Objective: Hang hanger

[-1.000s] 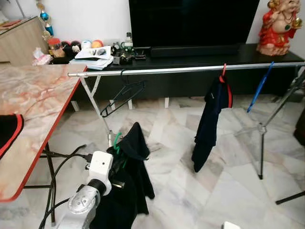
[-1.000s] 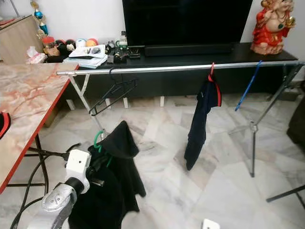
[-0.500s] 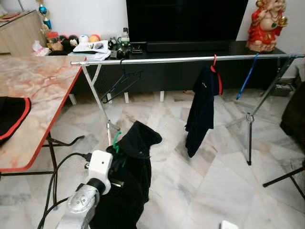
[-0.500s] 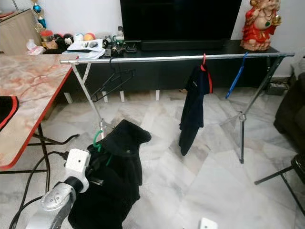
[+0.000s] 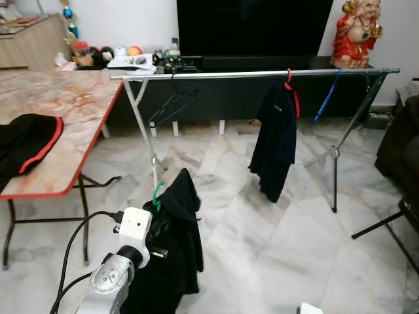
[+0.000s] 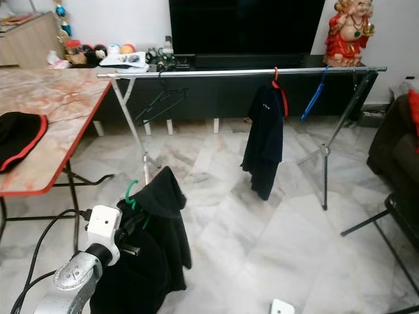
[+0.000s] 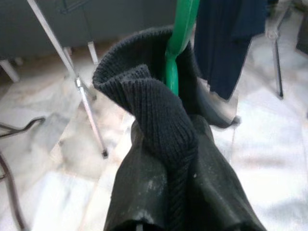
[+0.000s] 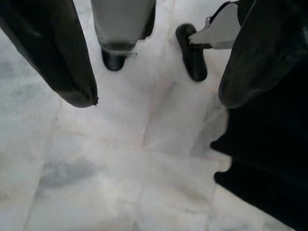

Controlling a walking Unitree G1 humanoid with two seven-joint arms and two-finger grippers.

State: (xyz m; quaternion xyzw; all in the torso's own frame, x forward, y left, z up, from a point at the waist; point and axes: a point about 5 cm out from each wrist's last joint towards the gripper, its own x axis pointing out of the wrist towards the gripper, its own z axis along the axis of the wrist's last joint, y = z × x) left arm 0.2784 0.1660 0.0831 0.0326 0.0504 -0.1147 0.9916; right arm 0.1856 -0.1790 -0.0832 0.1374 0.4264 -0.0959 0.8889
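The left gripper (image 7: pixel 166 211) is low in front of the robot, and its jaws are pressed on the neck of a green hanger (image 5: pixel 158 192) that carries a black sweater (image 5: pixel 171 255). In the left wrist view the knitted collar bunches over the gripper, with the green stem rising straight out of it; the sweater hangs down almost to the marble floor (image 5: pixel 275 216).

The rail (image 5: pixel 255 74) of the drying rack runs crosswise ahead of the robot, level, from the edge of the desk (image 5: pixel 65 104) on the left to the far right leg. So the hanger's hook has to go forward and well upward, since the rail is well apart from it and much higher than the left gripper now holds it. The hook stands upright, which suits a bar lying across the line of approach.

There is bare rail between the empty black hanger (image 5: pixel 171 108) near the left end and the dark shirt (image 5: pixel 276 140) on its red hanger (image 5: pixel 289 84); that gap lies almost straight ahead of the left arm and looks like the natural place. A blue hanger (image 5: pixel 326 97) hangs further right.

The left arm is plainly the one for the job. The right gripper (image 8: pixel 154 98) hangs idle, jaws spread, pointing down at the floor beside the robot's feet.
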